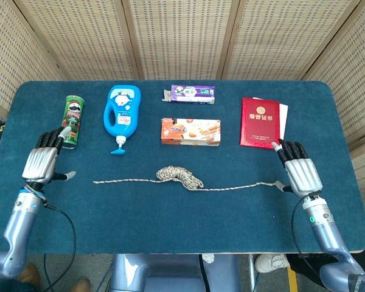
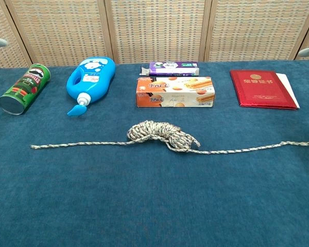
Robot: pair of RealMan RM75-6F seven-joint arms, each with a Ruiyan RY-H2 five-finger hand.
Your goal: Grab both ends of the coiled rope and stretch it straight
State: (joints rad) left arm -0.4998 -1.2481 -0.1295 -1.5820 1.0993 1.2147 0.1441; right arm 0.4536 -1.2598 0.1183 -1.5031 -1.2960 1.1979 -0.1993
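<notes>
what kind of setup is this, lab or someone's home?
Most likely a lab or test booth: perforated panel screens enclose a blue felt-covered table, with unrelated props lined up in a row, like a chips can and a red certificate booklet.

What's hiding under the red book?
A white sheet pokes out from under the red book along its right edge. The book covers the rest of the sheet, so how far it reaches underneath, or whether anything else is there, cannot be seen.

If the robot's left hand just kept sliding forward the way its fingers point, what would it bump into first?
Most likely the screen behind the table: the left hand has its fingertips aimed up the table and almost at the chips can's near end, but high enough to pass over it.
</notes>
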